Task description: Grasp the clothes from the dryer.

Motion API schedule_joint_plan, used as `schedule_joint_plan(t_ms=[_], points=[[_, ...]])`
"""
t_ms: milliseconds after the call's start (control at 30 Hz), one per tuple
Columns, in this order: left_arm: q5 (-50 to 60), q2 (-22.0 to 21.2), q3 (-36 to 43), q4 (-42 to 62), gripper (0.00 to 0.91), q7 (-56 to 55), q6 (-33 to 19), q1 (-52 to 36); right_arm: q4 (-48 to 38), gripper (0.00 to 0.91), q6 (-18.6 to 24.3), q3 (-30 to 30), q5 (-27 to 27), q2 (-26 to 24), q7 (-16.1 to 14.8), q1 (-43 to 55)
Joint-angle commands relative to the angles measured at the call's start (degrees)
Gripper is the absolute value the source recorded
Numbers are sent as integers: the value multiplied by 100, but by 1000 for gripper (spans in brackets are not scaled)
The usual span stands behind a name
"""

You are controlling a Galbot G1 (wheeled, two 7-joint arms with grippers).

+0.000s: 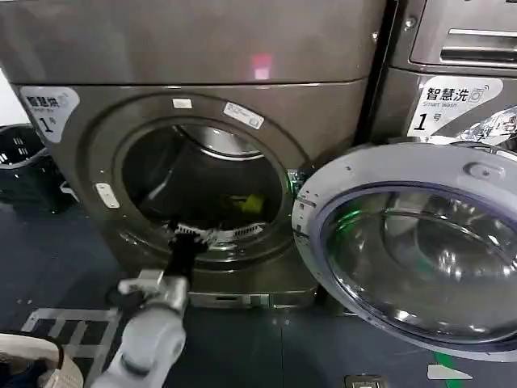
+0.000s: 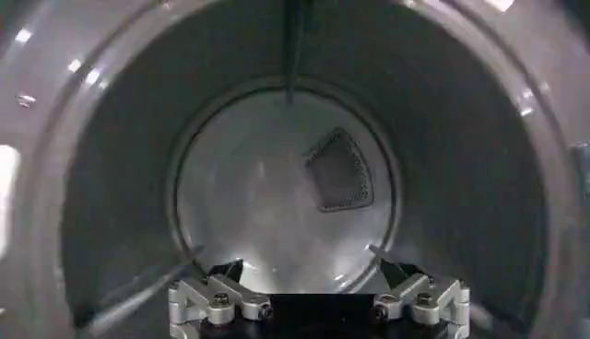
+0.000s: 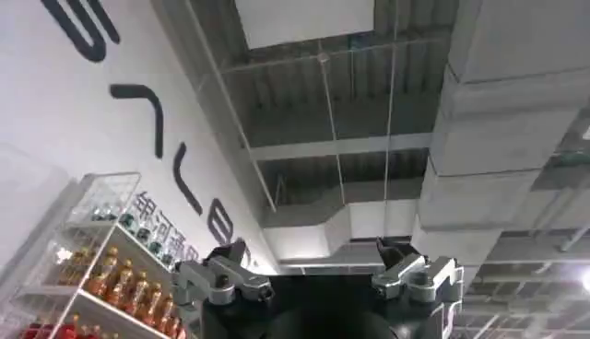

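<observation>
Items I log apart from the job: neighbouring machine labelled "Smart wash" [image 1: 452,89], well to the right of the left gripper. Black crate [image 1: 20,158], far to its left. Cream basket [image 1: 36,365], below and left of it. Shelf of bottled drinks [image 3: 97,267], beside the right gripper; possibly juice, unclear. Ceiling ducting [image 3: 369,129], beyond it.

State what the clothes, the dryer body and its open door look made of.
Clothes: soft yellow-green fabric, crumpled, probably a light knit. Dryer body: bronze-grey metal or metal-look panel with a dull sheen. Door: grey plastic-looking ring around glossy, reflective glass.
</observation>
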Motion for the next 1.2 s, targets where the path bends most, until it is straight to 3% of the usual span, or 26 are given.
schedule_joint_plan(t_ms=[33, 167, 200, 367, 500, 633, 733, 833, 1000, 1200], points=[[-41, -373, 126, 2547, 907, 352, -277, -1962, 32, 907, 61, 69, 136, -4, -23, -3], [157, -469, 261, 3553, 907, 1041, -18, -2718, 31, 907, 86, 58, 132, -6, -47, -9], [409, -442, 350, 3905, 907, 1559, 282, -2951, 33, 907, 90, 59, 134, -12, -51, -6], [1434, -333, 675, 5350, 907, 3925, 343, -3890, 37, 907, 106, 20, 132, -6, -71, 39], [2353, -430, 932, 7046, 907, 5392, -176, -4798, 26, 907, 114, 21, 127, -4, -80, 49], [3855, -516, 1124, 8007, 907, 6912, -843, -5364, -17, 907, 124, 61, 125, -27, -88, 15], [5341, -549, 1417, 8356, 907, 6997, -1025, -5668, 13, 907, 129, 64, 124, -34, -102, 16], [6533, -573, 1635, 8305, 907, 6772, -704, -5841, 42, 907, 129, 49, 122, -17, -119, 48], [6529, -787, 1837, 8289, 907, 6930, 91, -5890, 64, 907, 124, 25, 95, 0, -129, 64], [7018, -1096, 2022, 8603, 907, 6918, 287, -5966, 61, 907, 133, -19, 37, 7, -158, 106]])
